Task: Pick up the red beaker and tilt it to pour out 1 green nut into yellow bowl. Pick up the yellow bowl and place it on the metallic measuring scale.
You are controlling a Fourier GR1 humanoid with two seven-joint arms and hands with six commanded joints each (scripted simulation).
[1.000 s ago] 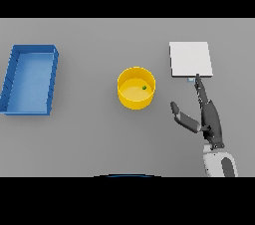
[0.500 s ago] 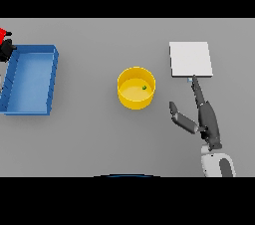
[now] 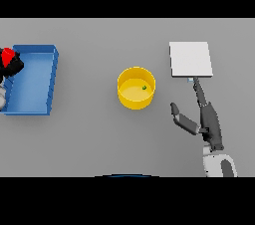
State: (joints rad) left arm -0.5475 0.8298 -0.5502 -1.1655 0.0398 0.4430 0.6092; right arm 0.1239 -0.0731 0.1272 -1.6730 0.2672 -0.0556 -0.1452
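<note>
Your left hand (image 3: 11,64) grips the red beaker (image 3: 7,57) over the blue rectangular tray (image 3: 35,80); your right hand (image 3: 199,114) lies released near the round yellow bowl (image 3: 136,88) holding a green nut (image 3: 144,87).

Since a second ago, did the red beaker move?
Yes. The red beaker, gripped by the left hand, has come in from the left over the blue bin's edge.

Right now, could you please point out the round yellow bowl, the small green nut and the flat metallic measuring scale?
round yellow bowl (image 3: 130,100), head view, front wall.
small green nut (image 3: 144,87), head view, its middle.
flat metallic measuring scale (image 3: 190,58), head view, plate centre.
</note>
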